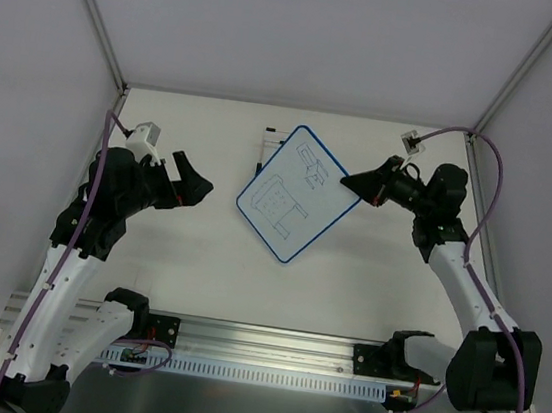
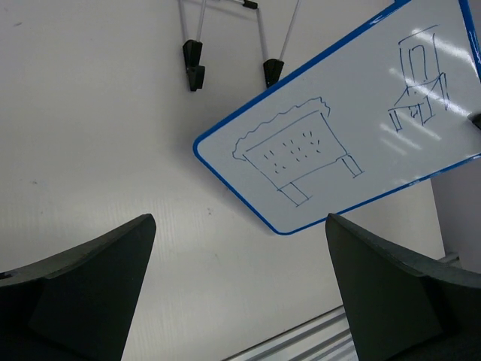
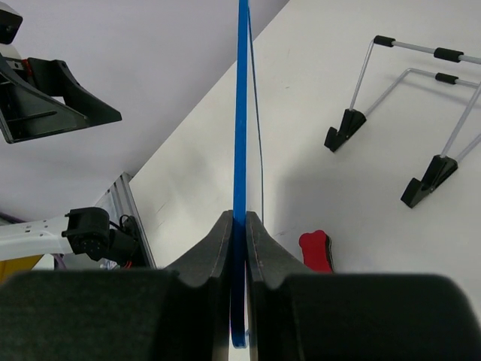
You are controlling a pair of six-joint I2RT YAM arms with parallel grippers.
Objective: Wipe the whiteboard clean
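The whiteboard [image 1: 296, 194], white with a thin blue frame, carries line sketches of furniture [image 2: 297, 154]. My right gripper [image 1: 351, 184] is shut on its right edge. In the right wrist view the board shows edge-on as a blue strip [image 3: 242, 113] pinched between the jaws of the right gripper [image 3: 239, 219]. My left gripper [image 1: 194, 184] stands open to the left of the board, apart from it. In its own view the left gripper [image 2: 240, 222] has nothing between its fingers [image 2: 90, 286], and the board's near corner lies just beyond them.
A small red bone-shaped eraser [image 3: 317, 250] lies on the table beside the held board. A silver wire stand [image 3: 406, 113] stands at the back, its feet [image 2: 194, 59] showing behind the board. An aluminium rail [image 1: 269, 342] runs along the near edge. Walls enclose the table on both sides.
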